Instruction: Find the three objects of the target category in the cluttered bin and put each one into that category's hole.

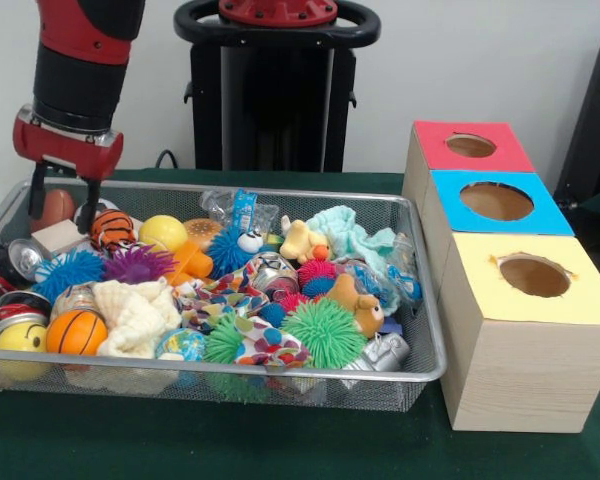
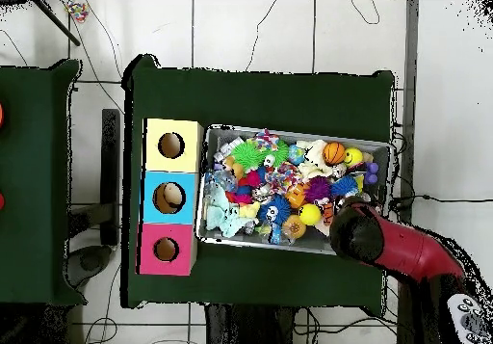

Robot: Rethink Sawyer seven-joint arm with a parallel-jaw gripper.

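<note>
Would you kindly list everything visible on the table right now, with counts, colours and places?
Mesh bin: one, silver wire, on the green table.
Toy clutter: many, mixed colours, filling the bin.
Basketball: one, orange, bin's front corner in the front view.
Spiky balls: two, green, bin's front.
Yellow balls: two, one towards the bin's back, one at its front.
Hole boxes: three, red, blue and yellow tops, in a row beside the bin.
Pincer: one, red and black, open over the bin's corner.
</note>
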